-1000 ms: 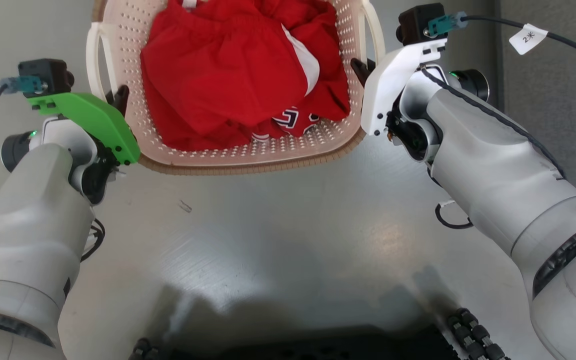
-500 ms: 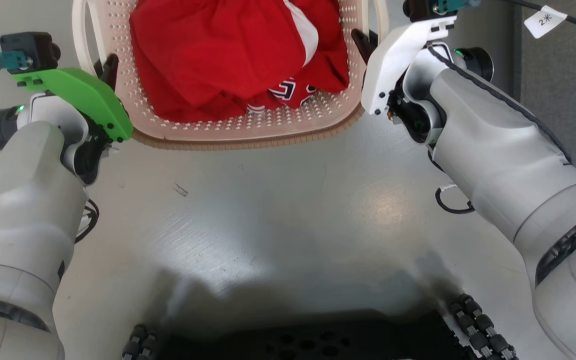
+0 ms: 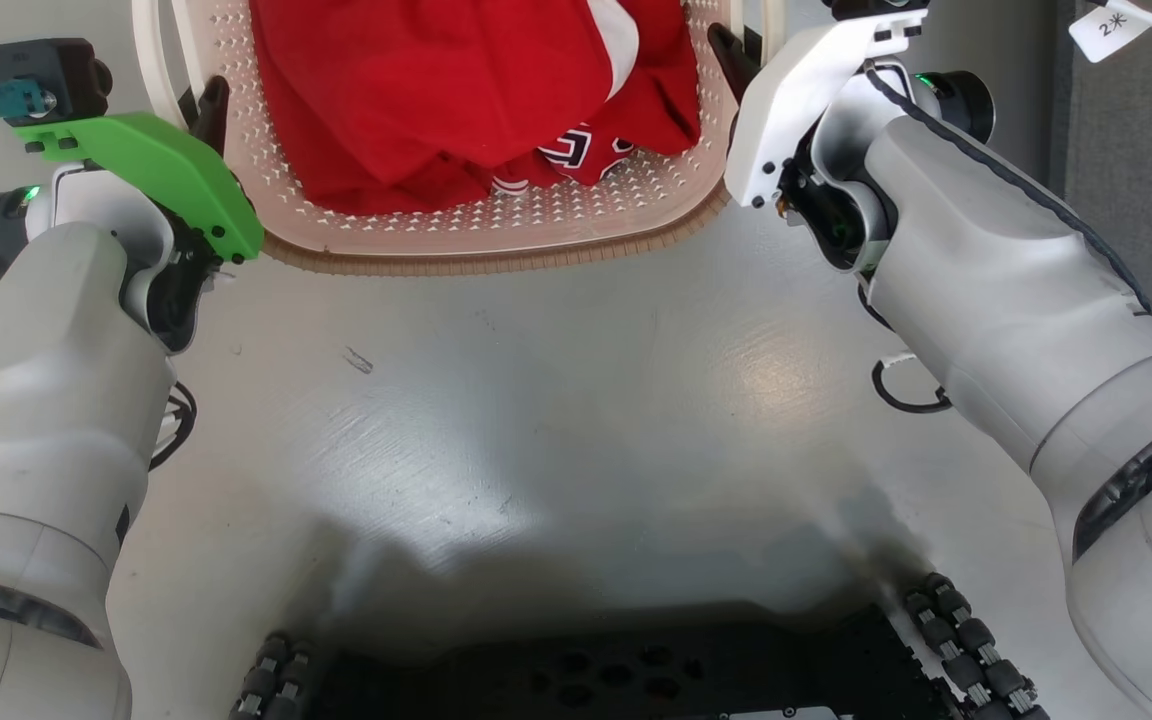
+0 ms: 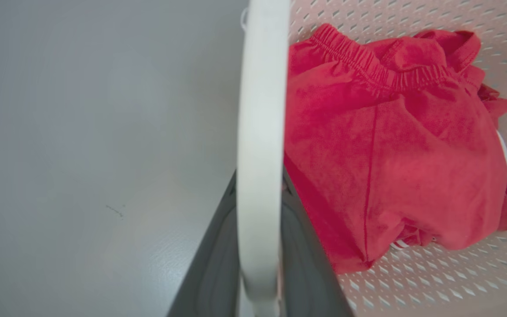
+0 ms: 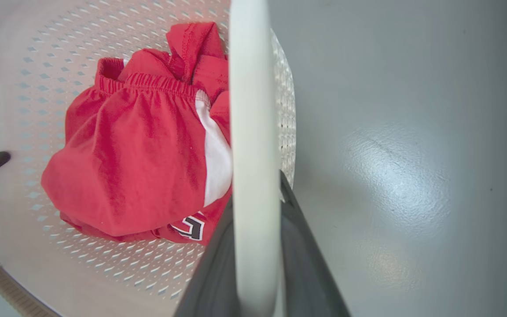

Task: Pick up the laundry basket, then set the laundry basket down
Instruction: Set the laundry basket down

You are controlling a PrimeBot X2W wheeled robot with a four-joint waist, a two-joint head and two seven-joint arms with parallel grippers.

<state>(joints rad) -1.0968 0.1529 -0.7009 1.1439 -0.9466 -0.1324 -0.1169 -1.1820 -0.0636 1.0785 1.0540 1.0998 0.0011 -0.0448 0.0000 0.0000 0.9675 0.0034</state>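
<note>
left gripper (image 3: 211,110): at upper left of head view, dark fingers up at basket's left side; jaws closed around the left handle (image 4: 260,145), white bar pinched between both fingers in left wrist view
left arm: pale forearm up lower left, green wrist cover just beside basket's near-left corner
floor (image 3: 536,420): grey, glossy, small scuff left of centre; bare below and beside basket
basket (image 3: 496,245): top centre of head view, between the two grippers, near rim with brown woven edge toward robot, far part cut off by frame; carried or resting on floor, cannot tell from these views
clothes (image 3: 456,90): red garment with white stripe and dark lettering, bunched inside basket, nothing over the rim
right handle (image 5: 253,132): white bar up the middle of right wrist view, sits between that gripper's fingers
right gripper (image 3: 726,55): upper right of head view, white wrist cover, fingertip against basket's right side; jaws closed on right handle
right arm: grey forearm running down to lower right, cable and white tag above
base: dark robot base with rollers at bottom edge
step: both handles gripped, arms lowered, so end of set-down likely; release not yet done
next: keep both grips firm, move arms together and level so basket stays flat, lower until bottom rests on floor, then open jaws and draw back clear of handles
risk: uneven arm motion could tilt load or slip a handle
</note>
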